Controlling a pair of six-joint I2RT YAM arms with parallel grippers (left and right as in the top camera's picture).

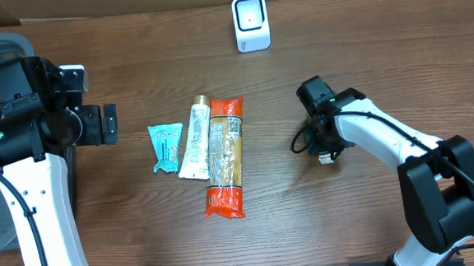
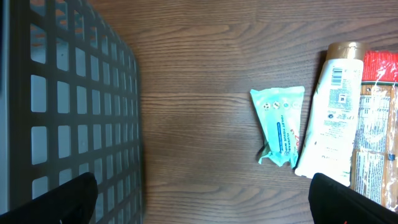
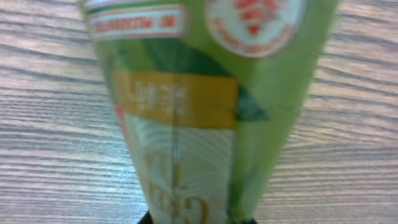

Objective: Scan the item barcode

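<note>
Green packet (image 3: 205, 112) filled the right wrist view, gripped by the right pincer (image 1: 321, 148); left pincer (image 1: 110, 124) stood wide; white scanner (image 1: 251, 22) not yet reached

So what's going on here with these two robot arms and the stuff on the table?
The right gripper is shut on a green packet low over the table, presumably to show it to the white scanner at the far edge. The left gripper hangs open beside a grey basket, holding nothing. A teal packet, white tube and orange package lie side by side mid-table.
</note>
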